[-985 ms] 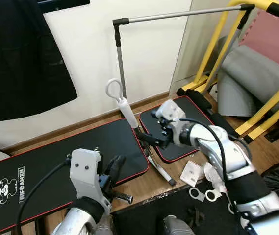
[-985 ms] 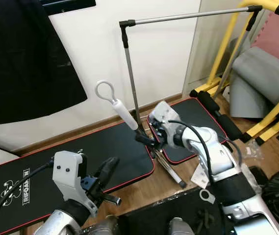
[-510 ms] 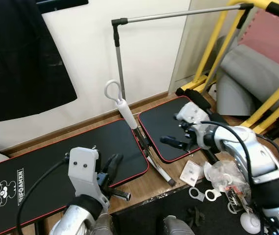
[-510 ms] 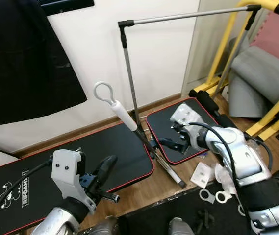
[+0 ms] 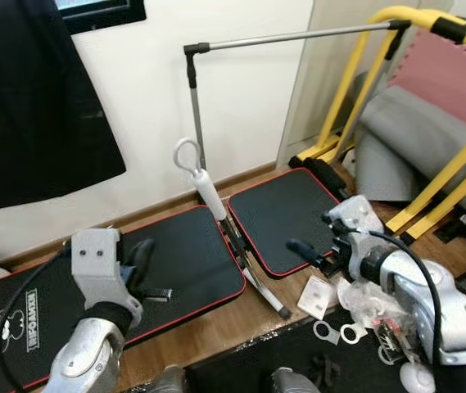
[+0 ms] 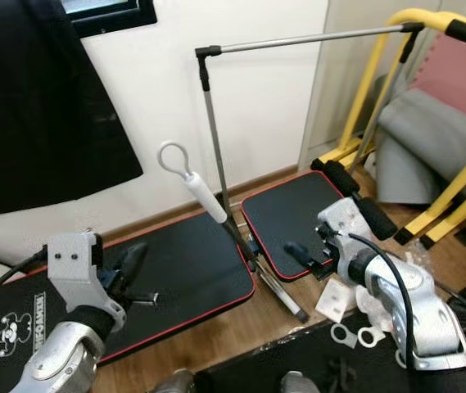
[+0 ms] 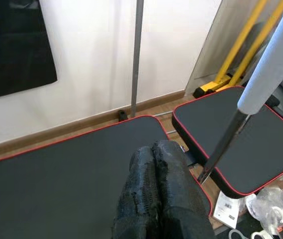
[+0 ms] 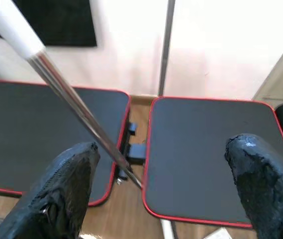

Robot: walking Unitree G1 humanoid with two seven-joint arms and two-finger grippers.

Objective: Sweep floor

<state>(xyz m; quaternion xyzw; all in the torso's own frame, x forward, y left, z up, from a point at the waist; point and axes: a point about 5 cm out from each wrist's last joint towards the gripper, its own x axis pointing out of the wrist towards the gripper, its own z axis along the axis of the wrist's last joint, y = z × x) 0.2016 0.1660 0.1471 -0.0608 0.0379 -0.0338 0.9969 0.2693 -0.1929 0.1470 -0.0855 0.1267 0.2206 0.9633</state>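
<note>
Black bench pads with red piping, a long pad (image 5: pixel 134 270) and a square pad (image 5: pixel 286 217), stand raised above the wooden floor (image 5: pixel 241 319) against the cream wall. A grey garment rail (image 5: pixel 193 106) stands behind them, with a yellow frame (image 5: pixel 355 82) off to the robot's right.

Between the two pads leans the broom (image 5: pixel 216 205), propped at a tilt, its white grip and ring-shaped hanging loop highest and the chrome shaft running down to the floor by the square pad's corner. What sits at its lower end is hard to make out; it may be a flat head lying on the boards.

The tool looks light and stiff, a thin metal tube that will pivot readily about a single grasp. Polished chrome is likely to slip between the black fingers, so the white sleeve is the better place to hold, or the shaft just beneath it.

The right gripper (image 8: pixel 161 199) is spread wide, facing the shaft but not touching it. The left gripper (image 7: pixel 156 199) hangs over the long pad with its fingers pressed together, holding nothing. Small litter (image 5: pixel 318 291), a white card and clear wrappers, lies on the floor near the right arm.
</note>
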